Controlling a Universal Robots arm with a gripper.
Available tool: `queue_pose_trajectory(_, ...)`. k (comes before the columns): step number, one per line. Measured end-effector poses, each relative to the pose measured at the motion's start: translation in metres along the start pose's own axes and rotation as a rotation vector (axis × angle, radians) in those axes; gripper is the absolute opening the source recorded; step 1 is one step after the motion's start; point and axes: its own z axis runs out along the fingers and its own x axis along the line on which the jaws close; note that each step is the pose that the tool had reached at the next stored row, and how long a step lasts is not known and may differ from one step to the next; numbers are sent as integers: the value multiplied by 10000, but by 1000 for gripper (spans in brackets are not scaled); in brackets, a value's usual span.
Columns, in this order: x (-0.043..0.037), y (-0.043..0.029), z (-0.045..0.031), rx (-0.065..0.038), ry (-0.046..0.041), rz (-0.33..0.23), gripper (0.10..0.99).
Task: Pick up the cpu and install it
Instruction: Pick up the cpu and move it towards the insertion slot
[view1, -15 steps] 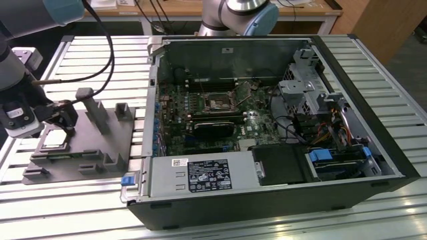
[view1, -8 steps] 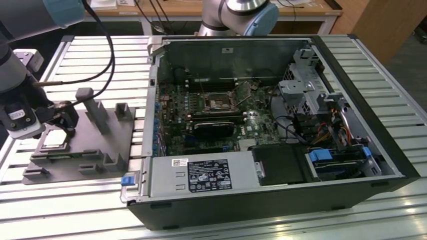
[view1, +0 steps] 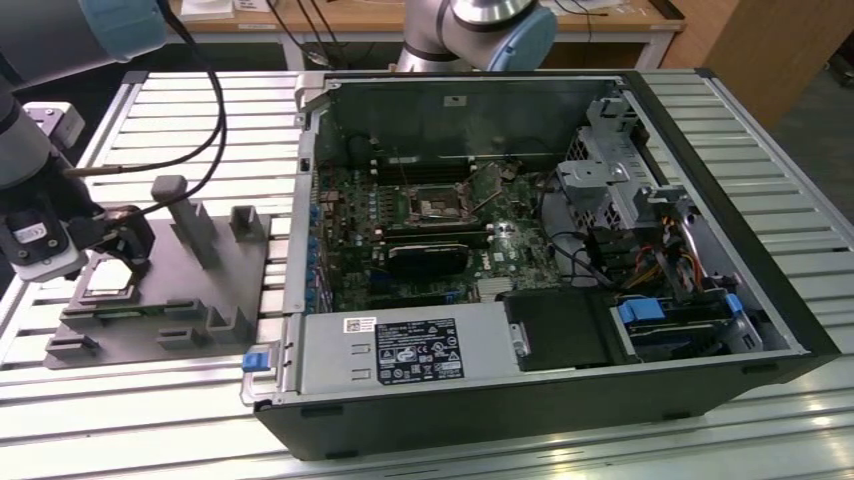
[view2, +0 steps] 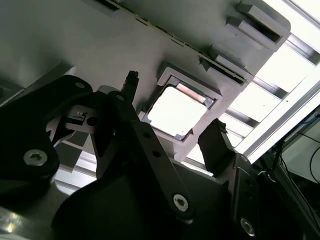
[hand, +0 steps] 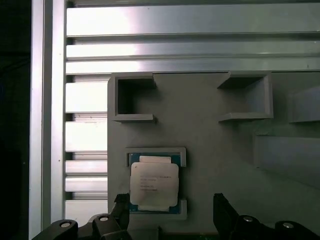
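Hovering w/ jaws released, gripper (hand: 170, 207) is held over cpu (hand: 154, 182); clamped off-ctr, it could be tipped in fixture plate (hand: 210, 150).

The slatted metal worktop (view1: 147, 405) is occupied by a grey fixture plate (view1: 174, 300) at the exterior view's left, with an open computer case (view1: 534, 410) set just beside it.
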Motion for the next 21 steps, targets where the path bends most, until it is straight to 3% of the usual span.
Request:
queue_pose_trajectory(9,103,3,45,-1,-1,0,761)
queue_pose_trajectory(21,130,55,148,1,0,15,761)
